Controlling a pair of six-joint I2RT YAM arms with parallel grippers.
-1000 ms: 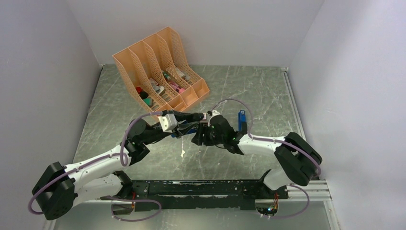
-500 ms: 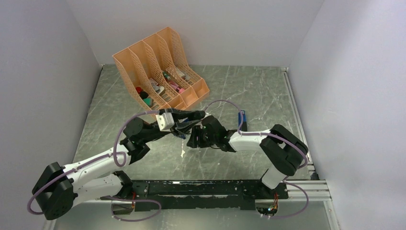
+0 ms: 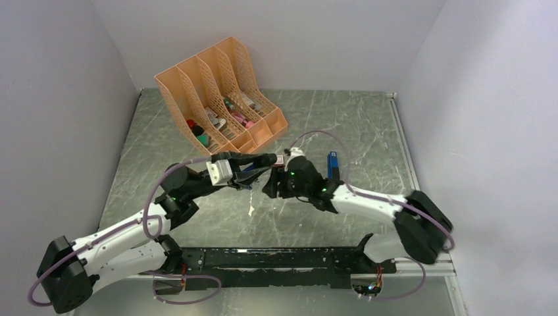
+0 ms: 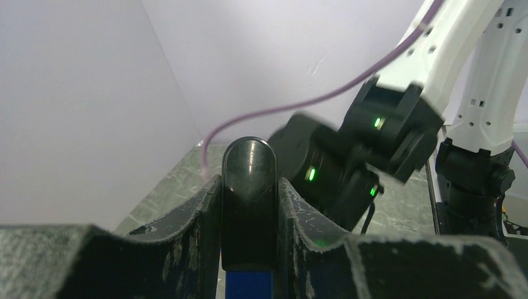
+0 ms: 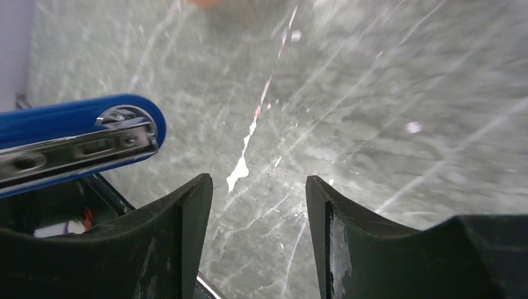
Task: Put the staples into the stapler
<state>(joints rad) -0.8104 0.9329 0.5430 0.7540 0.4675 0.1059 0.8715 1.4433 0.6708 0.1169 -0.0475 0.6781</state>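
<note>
Top view: left gripper (image 3: 263, 162) holds the blue stapler (image 3: 253, 174) above the table (image 3: 368, 131), with right gripper (image 3: 271, 187) just beside it.

Left wrist: 2 fingers (image 4: 205, 212) pinch its black rounded end.

Right wrist: fingers (image 5: 187, 230) spread, nothing between them. Only here the chrome rail (image 5: 75, 152) shows. I cannot tell where the staples are.

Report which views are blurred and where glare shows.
Top external: sharp except for the blurred right forearm and elbow, evenly lit, with only soft shadows. Left wrist: the right arm in the background is smeared, and there is a dull sheen on the stapler's black end. Right wrist: the far tabletop is blurred, and the stapler's metal rail glints.
</note>
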